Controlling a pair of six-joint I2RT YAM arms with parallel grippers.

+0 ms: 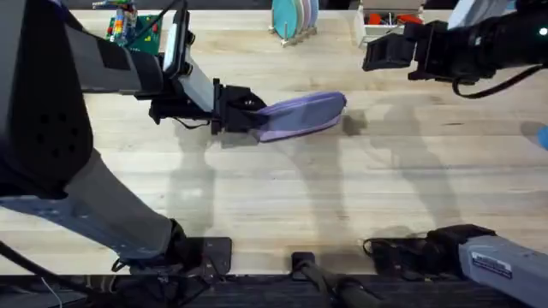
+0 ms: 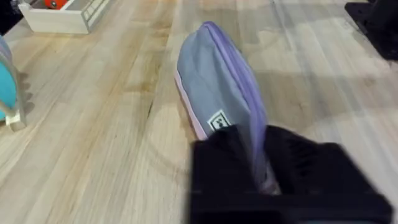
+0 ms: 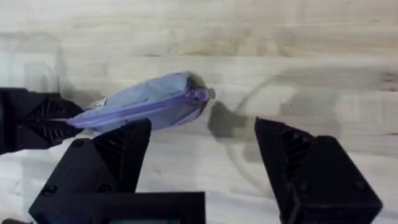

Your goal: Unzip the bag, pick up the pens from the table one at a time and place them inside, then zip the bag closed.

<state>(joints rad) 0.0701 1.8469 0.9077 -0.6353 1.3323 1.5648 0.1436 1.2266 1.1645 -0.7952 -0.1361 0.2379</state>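
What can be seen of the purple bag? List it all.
The bag is a soft lavender fabric pouch, long and oval, lying on the pale wooden table. A purple zipper runs along its top edge and looks closed. A small white label sits on its side near one end. The left claw is shut on that end, black fingers on either side of it. The far end is free, casting a shadow on the wood. The right claw hangs open above that end, not touching.
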